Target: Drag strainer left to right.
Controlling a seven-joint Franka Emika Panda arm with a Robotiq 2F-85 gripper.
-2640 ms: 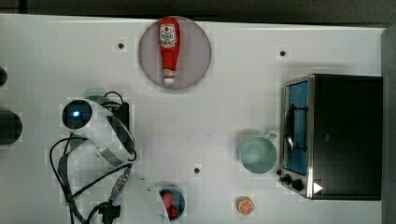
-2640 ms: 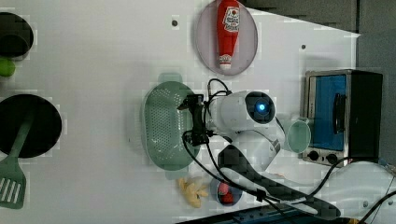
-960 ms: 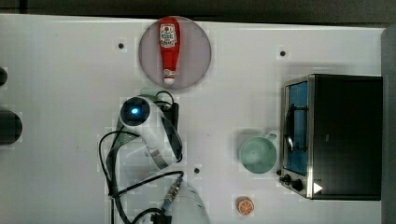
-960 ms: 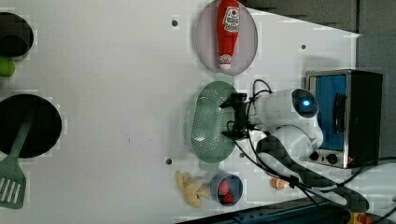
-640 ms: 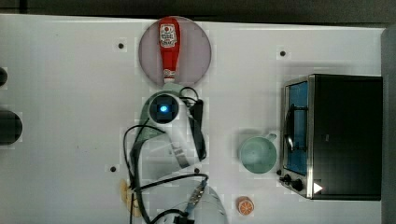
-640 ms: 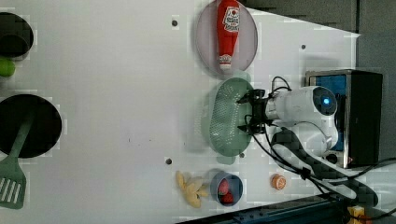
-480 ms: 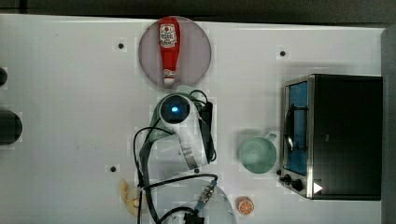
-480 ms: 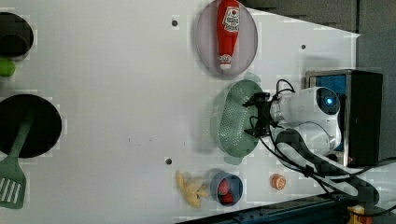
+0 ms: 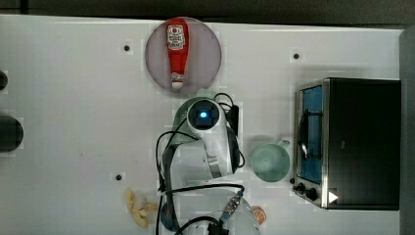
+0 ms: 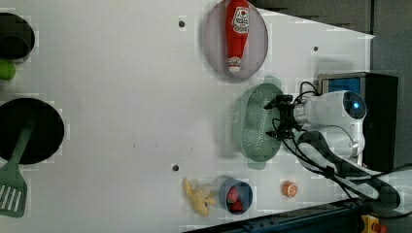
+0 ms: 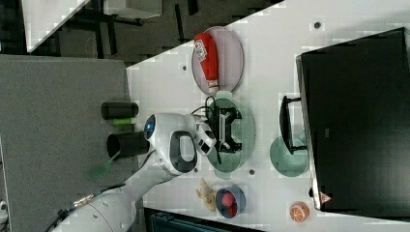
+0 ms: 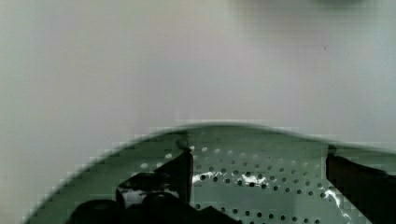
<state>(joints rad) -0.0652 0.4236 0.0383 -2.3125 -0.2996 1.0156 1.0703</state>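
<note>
Strainer (image 10: 255,124) further right, under end effector (image 10: 278,118)

One strainer (image 10: 255,121), one mug (image 9: 270,162) (mint too), one ketchup bottle (image 9: 176,51).

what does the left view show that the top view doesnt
Left view alone: the strainer's whole dotted bowl beside the open end effector, plus a green spatula on a black pan.

Top view alone: the whole mint mug in front of the toaster oven.

Both: the ketchup bottle lying on its plate, and the yellow snack pieces near the table's edge.
</note>
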